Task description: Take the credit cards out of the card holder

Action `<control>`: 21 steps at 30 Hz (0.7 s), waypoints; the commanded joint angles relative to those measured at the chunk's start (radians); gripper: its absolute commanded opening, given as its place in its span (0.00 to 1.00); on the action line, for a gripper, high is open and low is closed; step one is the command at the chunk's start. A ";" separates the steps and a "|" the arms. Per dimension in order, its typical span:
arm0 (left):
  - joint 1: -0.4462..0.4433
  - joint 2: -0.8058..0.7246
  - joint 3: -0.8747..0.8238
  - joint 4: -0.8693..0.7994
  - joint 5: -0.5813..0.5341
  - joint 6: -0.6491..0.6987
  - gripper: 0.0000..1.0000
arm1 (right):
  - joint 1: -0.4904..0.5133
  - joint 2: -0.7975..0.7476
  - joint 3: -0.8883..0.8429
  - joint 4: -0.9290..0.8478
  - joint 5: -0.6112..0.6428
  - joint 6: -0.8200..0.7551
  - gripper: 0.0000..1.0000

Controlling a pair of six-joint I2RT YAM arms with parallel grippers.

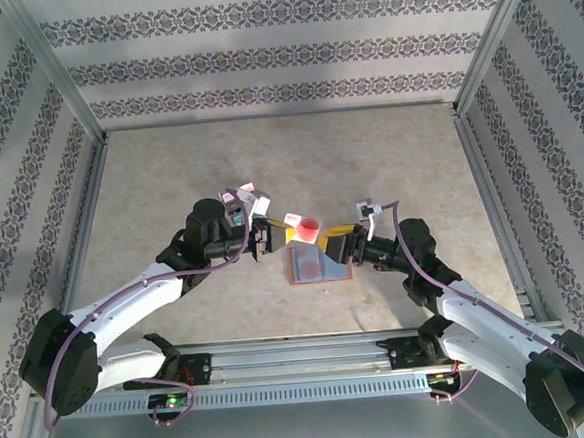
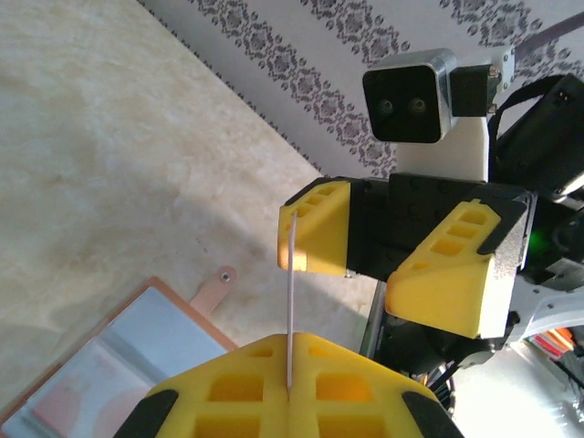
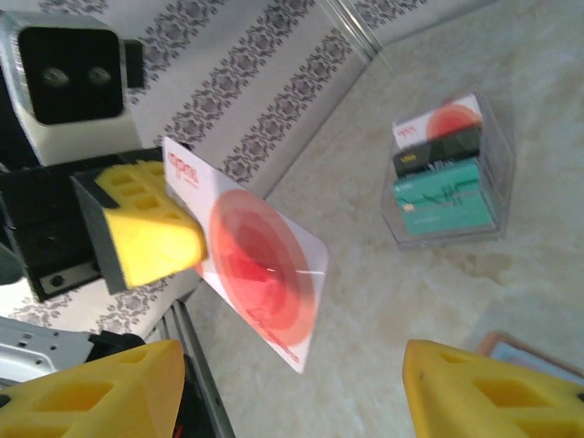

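We have one credit card (image 3: 265,265) out, pinched by our left gripper (image 2: 290,388) above the table (image 1: 170,187); our right gripper (image 3: 292,397) stands spread and empty. The card holder (image 1: 315,265) lies open near the middle of the table, and we cannot tell if it holds more. Our right wrist view adds a clear box (image 3: 500,160) of stacked cards (image 3: 443,196).

Left jaws clamped tight, right jaws spread wide, facing each other
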 commanded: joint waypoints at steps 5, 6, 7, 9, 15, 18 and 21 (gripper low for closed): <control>0.014 0.011 -0.009 0.160 0.051 -0.096 0.00 | 0.037 0.065 0.031 0.155 -0.014 0.024 0.60; 0.014 0.013 -0.008 0.164 0.054 -0.098 0.01 | 0.040 0.073 0.031 0.159 -0.013 0.023 0.60; 0.014 0.016 -0.009 0.168 0.059 -0.101 0.01 | 0.044 0.082 0.061 0.168 -0.012 0.024 0.59; 0.014 0.021 -0.009 0.175 0.066 -0.108 0.01 | 0.049 0.098 0.070 0.191 -0.017 0.024 0.56; 0.015 0.037 -0.017 0.197 0.071 -0.127 0.03 | 0.060 0.125 0.088 0.228 -0.023 0.023 0.41; 0.017 0.045 -0.018 0.209 0.074 -0.136 0.04 | 0.061 0.136 0.095 0.234 -0.038 0.023 0.29; 0.036 0.054 -0.005 0.217 0.112 -0.146 0.16 | 0.060 0.140 0.101 0.220 -0.048 0.010 0.00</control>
